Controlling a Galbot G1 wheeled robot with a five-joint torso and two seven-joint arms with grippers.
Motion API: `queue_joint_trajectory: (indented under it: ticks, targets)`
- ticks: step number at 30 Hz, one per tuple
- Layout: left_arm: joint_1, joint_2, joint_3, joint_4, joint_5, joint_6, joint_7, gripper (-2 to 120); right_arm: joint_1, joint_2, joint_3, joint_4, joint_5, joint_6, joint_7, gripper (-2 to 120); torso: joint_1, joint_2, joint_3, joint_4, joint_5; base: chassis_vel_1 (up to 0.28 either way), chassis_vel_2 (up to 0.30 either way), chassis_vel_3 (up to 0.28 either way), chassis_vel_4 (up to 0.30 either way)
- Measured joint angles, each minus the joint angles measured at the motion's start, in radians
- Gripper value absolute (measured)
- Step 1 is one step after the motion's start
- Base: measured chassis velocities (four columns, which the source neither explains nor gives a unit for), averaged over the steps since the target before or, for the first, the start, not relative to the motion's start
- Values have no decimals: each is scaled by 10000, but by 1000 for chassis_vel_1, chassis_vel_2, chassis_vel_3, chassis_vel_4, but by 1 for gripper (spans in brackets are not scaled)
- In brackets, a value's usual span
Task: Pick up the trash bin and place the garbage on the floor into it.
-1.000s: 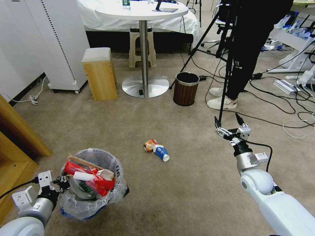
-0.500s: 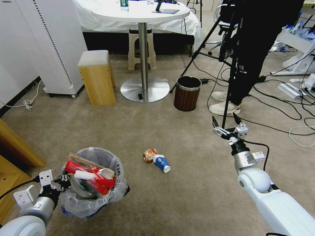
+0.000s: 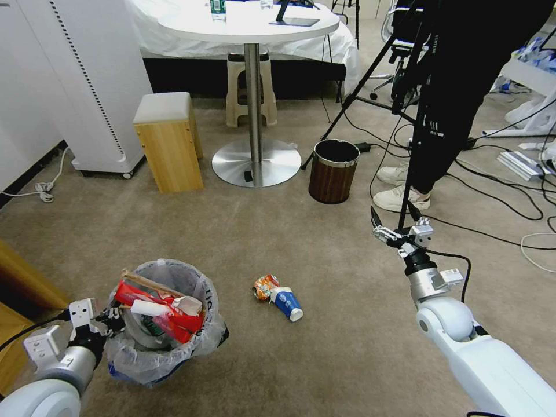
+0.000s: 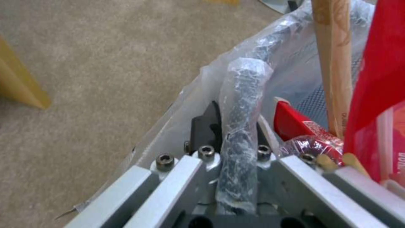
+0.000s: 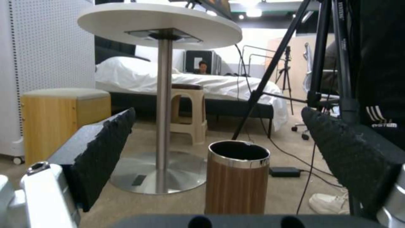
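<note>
The trash bin point(image 3: 165, 324), lined with a crinkly white bag, sits at the lower left of the head view, full of red packets, a wooden stick and wrappers. My left gripper point(image 3: 113, 317) is shut on its rim. In the left wrist view the bag-wrapped rim point(image 4: 245, 95) runs between the fingers point(image 4: 206, 126). On the beige carpet floor point(image 3: 324, 347) lies garbage: a crumpled orange can point(image 3: 264, 286) touching a blue-white cup point(image 3: 286, 303). My right gripper point(image 3: 394, 223) hangs open in the air to the right of the can and cup, its pads point(image 5: 105, 148) wide apart.
A dark brown wood-grain bin point(image 3: 333, 171) stands behind the can and cup, near the round table's metal base point(image 3: 256, 162). A wooden box stool point(image 3: 167, 142) is at the back left. A tripod, a person's legs point(image 3: 457, 98) and cables point(image 3: 509, 202) crowd the right.
The whole picture has shifted because the camera moved, and the can and cup sit lower in view. The left gripper still holds the bin rim. The right gripper stays open.
</note>
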Motion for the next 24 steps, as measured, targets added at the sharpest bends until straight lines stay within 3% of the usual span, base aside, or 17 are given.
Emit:
queue_joint_trajectory:
  ticks: [11, 19, 21, 22, 24]
  targets:
    - [3, -356, 234, -50, 552, -95, 157, 1, -130, -255, -282, -38, 8, 64, 209, 100, 0, 0, 1, 4, 2, -59, 56, 53, -53]
    - [162, -671, 362, -513, 681, 14, 150, 1, -85, -749, -1349, -242, 1184, -870, 633, 100, -2, 0, -2, 1, 5, 0, 0, 0, 0]
    - [242, -673, 339, -625, 721, 12, 170, 1, 185, -801, -2124, -222, 2850, -652, -142, 100, -1, 0, 0, 1, 0, 0, 0, 0, 0]
    - [242, -673, 339, -625, 721, 12, 170, 1, 185, -801, -2124, -222, 2850, -652, -142, 100, -1, 0, 0, 1, 0, 0, 0, 0, 0]
    - [290, -679, 302, -798, 730, 8, 170, 1, 588, -765, -2793, -366, 4019, -225, -1305, 100, -1, 0, -1, 2, -1, 0, 0, 0, 0]
